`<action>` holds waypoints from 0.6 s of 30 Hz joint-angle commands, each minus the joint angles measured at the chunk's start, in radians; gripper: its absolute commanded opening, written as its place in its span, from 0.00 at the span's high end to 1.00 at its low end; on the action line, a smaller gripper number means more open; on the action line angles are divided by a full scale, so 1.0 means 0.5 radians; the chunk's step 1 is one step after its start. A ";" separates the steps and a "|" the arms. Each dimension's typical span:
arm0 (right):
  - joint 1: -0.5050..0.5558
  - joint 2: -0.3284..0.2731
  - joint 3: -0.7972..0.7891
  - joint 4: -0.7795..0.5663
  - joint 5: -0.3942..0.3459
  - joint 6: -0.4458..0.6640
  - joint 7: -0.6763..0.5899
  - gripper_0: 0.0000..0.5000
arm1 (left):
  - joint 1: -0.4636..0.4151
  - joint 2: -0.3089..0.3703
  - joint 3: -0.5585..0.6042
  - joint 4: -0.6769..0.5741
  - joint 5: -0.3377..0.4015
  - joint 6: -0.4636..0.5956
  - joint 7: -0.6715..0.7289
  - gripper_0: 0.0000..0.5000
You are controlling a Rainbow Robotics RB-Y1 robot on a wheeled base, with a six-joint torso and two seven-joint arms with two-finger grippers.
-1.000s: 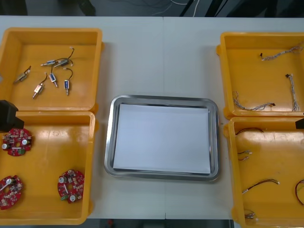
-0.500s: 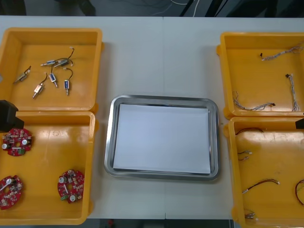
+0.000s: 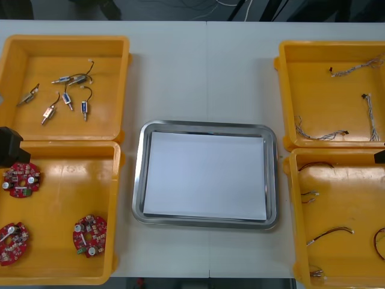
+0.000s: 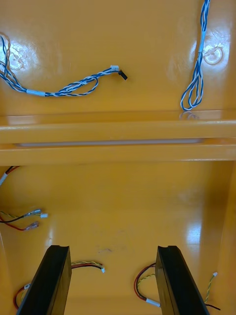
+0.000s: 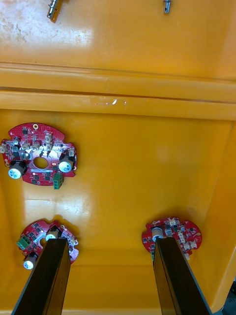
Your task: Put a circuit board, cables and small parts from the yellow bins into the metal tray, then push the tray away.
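Note:
Three round red circuit boards (image 3: pixel 21 179) (image 3: pixel 12 235) (image 3: pixel 90 235) lie in the near left yellow bin (image 3: pixel 66 158). My left gripper (image 5: pixel 108 280) hangs open above that bin; its fingers (image 5: pixel 42 278) stand over two of the boards (image 5: pixel 42 241) (image 5: pixel 172 234), and the third (image 5: pixel 39 157) lies farther ahead. Small metal parts (image 3: pixel 63 96) sit in the far left bin. My right gripper (image 4: pixel 113 280) is open over the near right bin, with red and yellow cables (image 4: pixel 88 266) (image 4: pixel 145 285) beneath its fingers. Twisted blue and white cables (image 4: pixel 73 87) (image 3: pixel 319 135) lie in the far right bin. The metal tray (image 3: pixel 139 174), white inside, holds nothing.
The far right bin (image 3: pixel 289 90) and near right bin (image 3: pixel 298 211) stand close beside the tray. A ridge of two bin walls (image 4: pixel 118 140) runs between the right bins, and another (image 5: pixel 118 91) between the left ones. Bare table (image 3: pixel 204 72) stretches beyond the tray.

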 commanded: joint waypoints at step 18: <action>0.029 -0.070 -0.063 -0.017 -0.015 0.006 -0.044 0.00 | 0.029 0.089 0.060 -0.052 -0.017 -0.017 -0.181 0.00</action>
